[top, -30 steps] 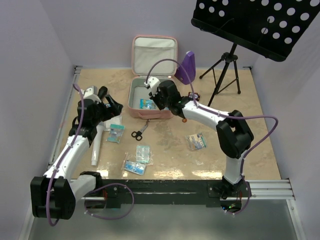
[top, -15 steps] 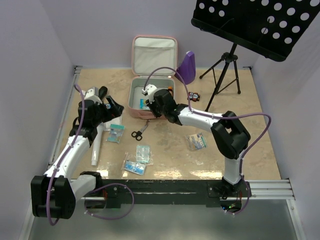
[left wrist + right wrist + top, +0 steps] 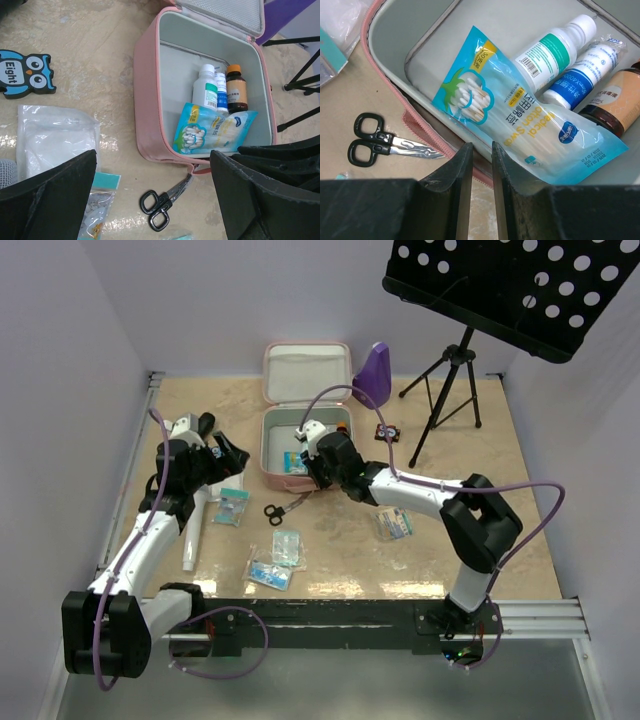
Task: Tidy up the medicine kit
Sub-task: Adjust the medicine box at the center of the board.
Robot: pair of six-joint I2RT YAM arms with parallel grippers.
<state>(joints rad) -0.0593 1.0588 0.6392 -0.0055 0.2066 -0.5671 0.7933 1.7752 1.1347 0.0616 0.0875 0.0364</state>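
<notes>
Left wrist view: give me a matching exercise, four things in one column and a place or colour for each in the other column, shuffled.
Column one
1. swab pack
2. scissors
3. owl tag
4. brown bottle

Column two
A. has an orange cap
B. on the table, tips at the kit's front wall
C. on the table, well apart from the kit
D. lying slanted inside the kit

Pairs: 1-D, 2-B, 3-C, 4-A
</notes>
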